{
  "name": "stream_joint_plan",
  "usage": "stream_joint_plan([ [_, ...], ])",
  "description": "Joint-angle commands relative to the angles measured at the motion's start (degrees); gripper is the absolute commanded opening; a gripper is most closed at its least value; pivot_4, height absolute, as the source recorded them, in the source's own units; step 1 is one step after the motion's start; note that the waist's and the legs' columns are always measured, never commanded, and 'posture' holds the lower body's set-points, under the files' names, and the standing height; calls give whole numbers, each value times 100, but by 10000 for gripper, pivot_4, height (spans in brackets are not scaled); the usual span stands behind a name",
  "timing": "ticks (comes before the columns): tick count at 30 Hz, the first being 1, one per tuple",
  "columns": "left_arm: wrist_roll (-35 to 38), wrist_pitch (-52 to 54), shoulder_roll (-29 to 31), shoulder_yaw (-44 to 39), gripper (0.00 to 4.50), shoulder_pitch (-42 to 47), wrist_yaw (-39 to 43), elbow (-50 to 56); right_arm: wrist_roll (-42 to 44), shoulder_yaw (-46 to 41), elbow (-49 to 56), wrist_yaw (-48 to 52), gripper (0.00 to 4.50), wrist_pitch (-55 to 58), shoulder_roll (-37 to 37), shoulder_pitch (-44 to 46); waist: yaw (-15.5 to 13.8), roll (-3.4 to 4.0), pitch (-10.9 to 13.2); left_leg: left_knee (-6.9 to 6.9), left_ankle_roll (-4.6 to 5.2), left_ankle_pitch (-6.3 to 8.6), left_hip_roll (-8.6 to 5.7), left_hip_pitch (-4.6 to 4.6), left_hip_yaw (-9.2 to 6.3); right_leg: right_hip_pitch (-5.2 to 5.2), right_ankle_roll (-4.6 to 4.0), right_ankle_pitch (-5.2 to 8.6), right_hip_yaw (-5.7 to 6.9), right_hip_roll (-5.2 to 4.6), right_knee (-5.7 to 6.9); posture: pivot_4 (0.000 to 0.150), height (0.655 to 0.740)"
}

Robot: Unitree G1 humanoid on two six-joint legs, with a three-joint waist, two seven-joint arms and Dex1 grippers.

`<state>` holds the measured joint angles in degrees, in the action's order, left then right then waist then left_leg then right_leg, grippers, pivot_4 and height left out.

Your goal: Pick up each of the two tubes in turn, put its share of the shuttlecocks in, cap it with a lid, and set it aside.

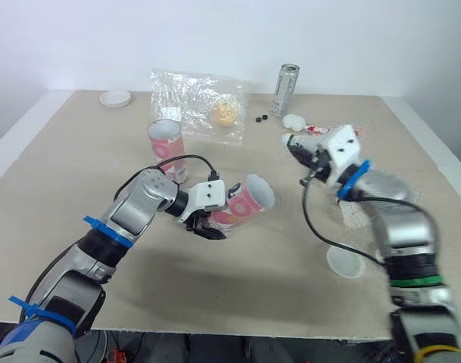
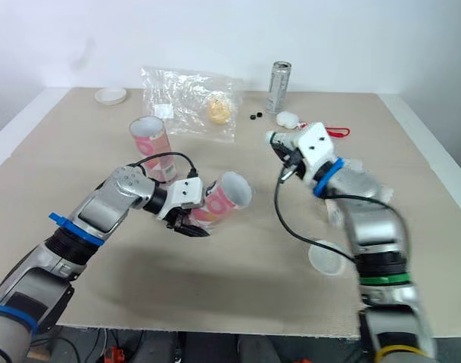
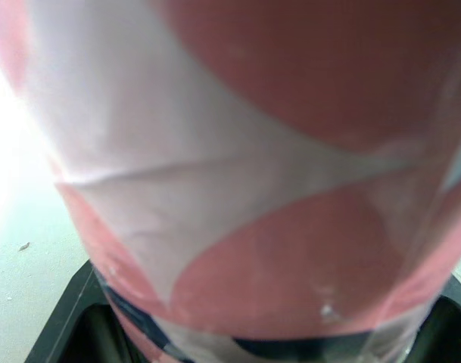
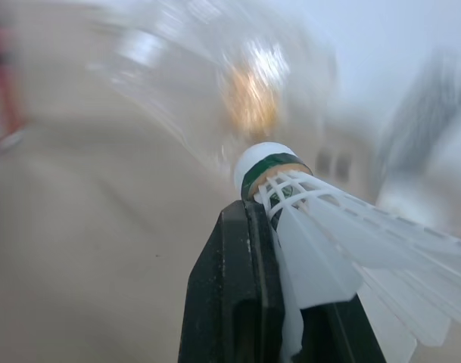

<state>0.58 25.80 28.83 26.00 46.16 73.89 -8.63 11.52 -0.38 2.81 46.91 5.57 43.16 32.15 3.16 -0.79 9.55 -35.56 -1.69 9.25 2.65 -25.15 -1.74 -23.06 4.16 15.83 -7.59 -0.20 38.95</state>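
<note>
Pink-and-white tube [image 1: 244, 201] sits tilted near the middle of the table [image 1: 238, 295], clenched in the left gripper [image 1: 213, 221]; its open mouth faces three o'clock. In the left wrist view the black fingers [image 3: 67, 325] press against both sides of its wall.

At about two o'clock from that mouth, and apart from it, the right gripper [image 1: 300, 153] pinches a white shuttlecock [image 4: 269, 170]; its green-banded cork juts past the fingertips and its feather skirt trails back along them.

The second tube [image 1: 166, 147] stands upright at ten o'clock from the held one, mouth up. A white lid [image 1: 344, 262] lies flat at five o'clock, just beside the right forearm; another lid [image 1: 115, 98] rests at eleven o'clock, near the table's far edge.

A clear plastic bag [image 1: 186, 97] lies at twelve o'clock with a yellowish lump inside; a silver can [image 1: 285, 89] stands upright at one o'clock. White feathery shapes [image 1: 354, 216] behind the right forearm look like more shuttlecocks, though they are too smeared to be sure.
</note>
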Motion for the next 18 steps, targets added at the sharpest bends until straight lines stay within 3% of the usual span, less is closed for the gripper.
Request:
stream_joint_plan([
  [1,-55,-70,-24,41,29918,92,21,-210,456,-226,705,1517,259,-902,824,31,-4,0,0,2,0,0,0,2,0,1,-1,0,0,0,0,1500,7400],
  [6,-48,-119,-104,16,29918,173,39,-311,209,45,992,2086,259,-1402,1252,89,-17,-2,1,-6,0,0,2,6,1,7,-1,-1,-1,-2,0,1500,7400],
  [18,-65,-65,-98,-8,29918,158,2,-227,-356,763,707,2119,259,-1721,716,576,-38,-3,2,-11,0,-1,1,2,3,4,-3,-1,0,-6,0,1500,7400],
])
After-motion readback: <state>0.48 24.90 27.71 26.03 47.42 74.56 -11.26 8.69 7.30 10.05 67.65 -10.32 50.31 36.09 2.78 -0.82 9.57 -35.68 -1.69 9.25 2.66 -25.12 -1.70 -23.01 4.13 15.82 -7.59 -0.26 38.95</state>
